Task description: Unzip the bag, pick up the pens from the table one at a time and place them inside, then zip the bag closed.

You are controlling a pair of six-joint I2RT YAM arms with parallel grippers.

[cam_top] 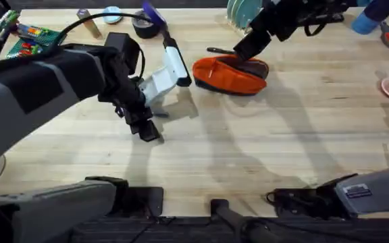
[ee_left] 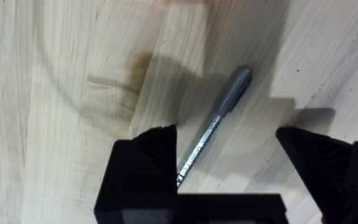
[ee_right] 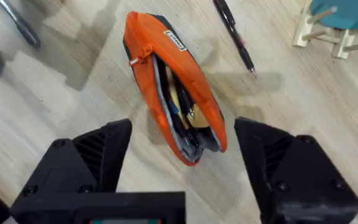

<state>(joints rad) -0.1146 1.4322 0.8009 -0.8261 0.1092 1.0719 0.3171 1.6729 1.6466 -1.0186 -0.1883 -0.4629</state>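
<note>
1. Between your left gripper's (ee_left: 229, 162) spread black fingers (ee_left: 145, 162) lies the silvery-grey pen (ee_left: 219, 118), flat on the table (ee_left: 55, 93); the jaws stand apart on either side of it and are not closed on it.
2. In the overhead view that left gripper (cam_top: 148, 129) hangs low over the middle-left of the table (cam_top: 248, 148), with the grey pen just beneath it.
3. Your right gripper (ee_right: 182, 155) is also released, its two fingers wide apart and hovering well above the bag (ee_right: 173, 87), gripping nothing.
4. The bag lies on its side with the zipper open, and you can see the lining and some contents through the gap.
5. Seen from overhead, the bag (cam_top: 229, 74) sits at the far centre of the table, with the right gripper (cam_top: 247, 48) above its far end.
6. The black pen (ee_right: 234, 34) lies on the wood near the bag, on its far side, apart from it; overhead it shows as a thin dark line (cam_top: 221, 51) behind the bag.
</note>
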